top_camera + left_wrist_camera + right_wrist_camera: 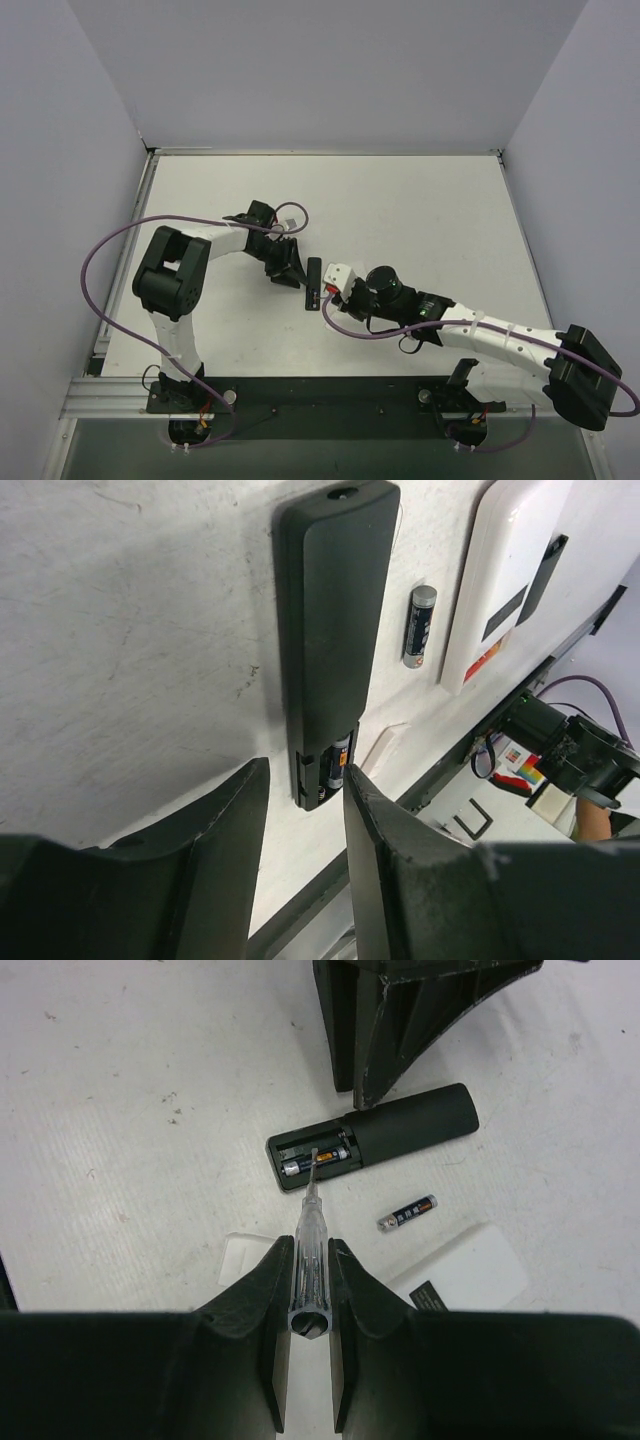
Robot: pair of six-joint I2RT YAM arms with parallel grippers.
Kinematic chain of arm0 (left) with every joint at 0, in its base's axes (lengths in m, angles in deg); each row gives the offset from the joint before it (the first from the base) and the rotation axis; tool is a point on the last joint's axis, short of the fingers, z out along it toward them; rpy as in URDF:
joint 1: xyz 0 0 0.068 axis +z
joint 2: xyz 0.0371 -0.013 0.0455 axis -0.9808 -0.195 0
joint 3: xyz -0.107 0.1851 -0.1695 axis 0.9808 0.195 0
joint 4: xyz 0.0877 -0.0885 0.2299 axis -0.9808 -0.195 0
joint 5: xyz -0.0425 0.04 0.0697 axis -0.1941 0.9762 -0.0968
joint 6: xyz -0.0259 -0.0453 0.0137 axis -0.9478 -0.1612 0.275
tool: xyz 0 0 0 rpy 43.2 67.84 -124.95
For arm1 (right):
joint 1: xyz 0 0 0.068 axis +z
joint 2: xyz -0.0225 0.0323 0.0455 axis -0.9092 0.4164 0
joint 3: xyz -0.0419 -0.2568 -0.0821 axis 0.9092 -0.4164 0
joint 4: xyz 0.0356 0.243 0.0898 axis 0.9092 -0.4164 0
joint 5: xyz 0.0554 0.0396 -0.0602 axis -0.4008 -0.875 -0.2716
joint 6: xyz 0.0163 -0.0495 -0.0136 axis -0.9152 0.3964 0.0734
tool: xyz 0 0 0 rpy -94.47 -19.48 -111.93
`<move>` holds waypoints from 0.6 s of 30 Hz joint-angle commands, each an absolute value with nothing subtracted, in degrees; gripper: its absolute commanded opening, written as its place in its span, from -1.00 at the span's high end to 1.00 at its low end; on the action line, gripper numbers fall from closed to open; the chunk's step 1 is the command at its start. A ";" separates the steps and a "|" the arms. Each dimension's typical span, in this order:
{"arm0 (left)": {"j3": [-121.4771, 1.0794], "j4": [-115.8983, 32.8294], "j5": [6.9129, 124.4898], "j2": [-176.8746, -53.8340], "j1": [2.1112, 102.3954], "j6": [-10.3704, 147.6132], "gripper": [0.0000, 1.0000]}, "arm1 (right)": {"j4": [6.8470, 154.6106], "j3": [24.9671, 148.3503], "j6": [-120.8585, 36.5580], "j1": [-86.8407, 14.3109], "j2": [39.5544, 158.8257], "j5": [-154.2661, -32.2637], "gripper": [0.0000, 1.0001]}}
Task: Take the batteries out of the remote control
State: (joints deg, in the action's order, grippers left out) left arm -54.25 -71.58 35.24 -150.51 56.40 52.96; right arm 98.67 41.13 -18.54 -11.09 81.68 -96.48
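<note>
— What is the right gripper (306,1252) doing?

— Its jaws are closed on a clear screwdriver (311,1210), with the shaft pointing away from the wrist. The tip rests on the seated battery (312,1165).

— Which way does that battery lie from the tool?

— Straight ahead, at the very tip. Its long axis runs along the remote control (410,1125), nearly crosswise to the shaft. I judge that a pry upward and toward the wrist would lift it. The right arm is plainly the nearer.

— And the left gripper (306,770)?

— Its jaws stand partly apart, both beside the same long edge of the remote, and nothing is clamped between them. One finger (400,860) seems to lean on the remote's edge, though I cannot be sure it touches.

— What does the compartment (300,1145) hold?

— One battery, in the slot nearer the right wrist. The slot beside it looks empty. The loose battery (408,1213) lies on the table (120,1110) just beside the remote, roughly parallel to it.
</note>
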 commanded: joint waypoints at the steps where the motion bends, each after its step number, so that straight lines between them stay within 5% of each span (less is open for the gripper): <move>1: -52.19 -66.32 29.84 -149.90 55.99 51.29 0.10 | 94.69 45.39 -13.55 -11.87 83.84 -103.11 1.00; 18: -53.95 -68.25 31.34 -152.71 55.46 51.46 0.22 | 85.98 52.77 -6.95 -12.13 88.95 -102.15 1.00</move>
